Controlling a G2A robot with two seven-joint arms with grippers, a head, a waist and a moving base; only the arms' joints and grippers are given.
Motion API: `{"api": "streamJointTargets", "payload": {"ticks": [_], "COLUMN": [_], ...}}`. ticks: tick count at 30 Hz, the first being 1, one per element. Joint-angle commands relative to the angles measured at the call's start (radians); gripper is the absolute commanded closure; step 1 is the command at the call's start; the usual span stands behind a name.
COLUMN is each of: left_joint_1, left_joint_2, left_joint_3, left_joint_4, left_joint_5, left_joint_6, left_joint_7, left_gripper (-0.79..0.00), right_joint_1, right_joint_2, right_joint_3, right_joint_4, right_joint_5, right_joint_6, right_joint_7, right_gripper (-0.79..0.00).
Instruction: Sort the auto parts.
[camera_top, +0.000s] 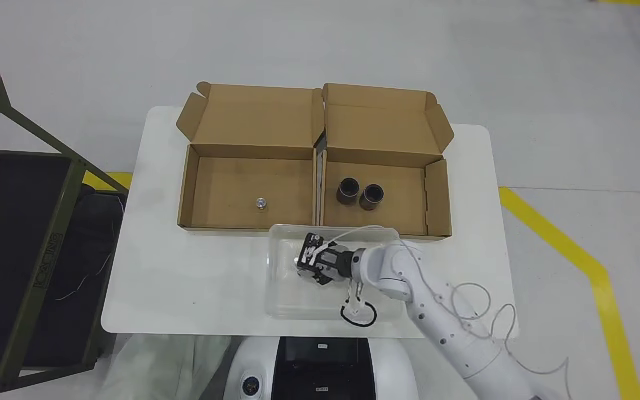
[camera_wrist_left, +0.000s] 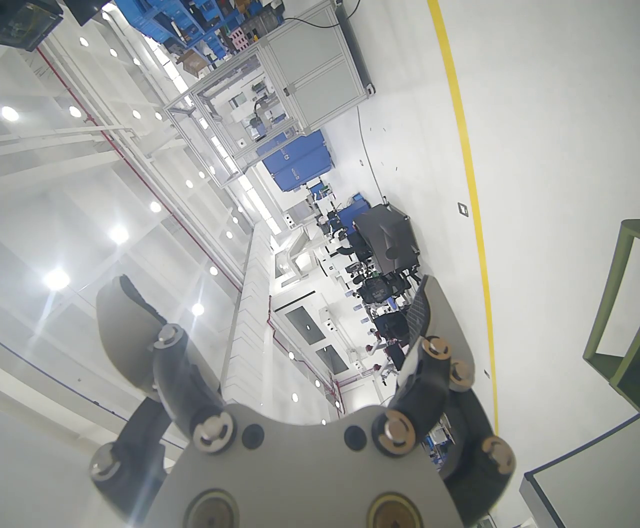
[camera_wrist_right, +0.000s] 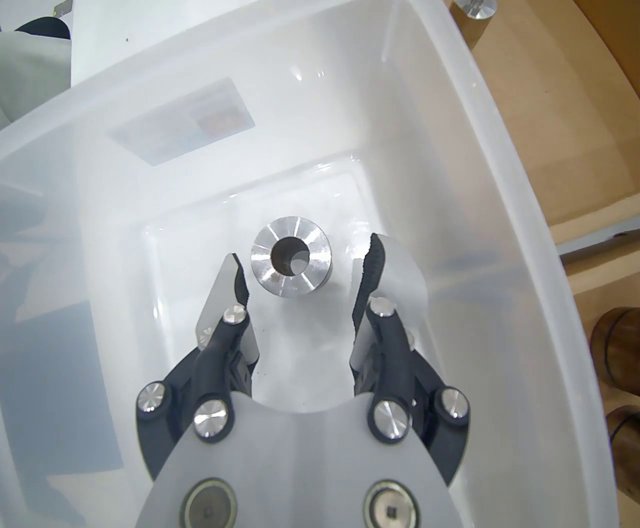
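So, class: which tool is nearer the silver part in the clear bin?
Right. The right tool hangs inside the clear bin, the silver part between its open jaws; the left tool faces out into the room.

white table (camera_top: 160, 270), two cardboard boxes (camera_top: 250, 190), clear plastic bin (camera_top: 283, 300)

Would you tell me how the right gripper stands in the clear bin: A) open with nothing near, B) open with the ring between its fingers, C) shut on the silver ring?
B: the right gripper is open with the silver ring between its fingers inside the clear bin.
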Motion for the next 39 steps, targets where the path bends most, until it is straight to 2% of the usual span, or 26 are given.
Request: {"api": "streamJointTargets", "payload": {"ticks": [1,4,7,11,14,16,28,39], "left_joint_1": [0.000,0.000,0.000,0.000,0.000,0.000,0.000,0.000], "left_joint_2": [0.000,0.000,0.000,0.000,0.000,0.000,0.000,0.000], "left_joint_3": [0.000,0.000,0.000,0.000,0.000,0.000,0.000,0.000], "left_joint_4": [0.000,0.000,0.000,0.000,0.000,0.000,0.000,0.000], "left_joint_5": [0.000,0.000,0.000,0.000,0.000,0.000,0.000,0.000], "left_joint_6": [0.000,0.000,0.000,0.000,0.000,0.000,0.000,0.000], "left_joint_7": [0.000,0.000,0.000,0.000,0.000,0.000,0.000,0.000], "left_gripper": [-0.785,-0.785,-0.785,-0.785,-0.785,-0.785,-0.785,-0.785], "right_joint_1": [0.004,0.009,0.015,0.019,0.015,0.010,-0.041,-0.056], "right_joint_2": [0.000,-0.001,-0.001,-0.001,0.002,0.006,0.033,0.042], "right_joint_3": [-0.003,-0.009,-0.015,-0.017,-0.008,0.000,0.060,0.101], "right_joint_4": [0.005,0.011,0.016,0.013,-0.004,-0.021,-0.173,-0.233], "right_joint_5": [0.006,0.012,0.016,0.047,0.070,0.083,0.151,0.264], "right_joint_6": [-0.001,0.000,0.000,-0.011,-0.019,-0.023,-0.064,-0.037], "right_joint_7": [-0.001,-0.004,-0.006,-0.012,-0.010,-0.007,-0.004,-0.111], "right_gripper": [-0.382,-0.363,-0.256,-0.160,-0.046,-0.009,0.000,0.000]}}
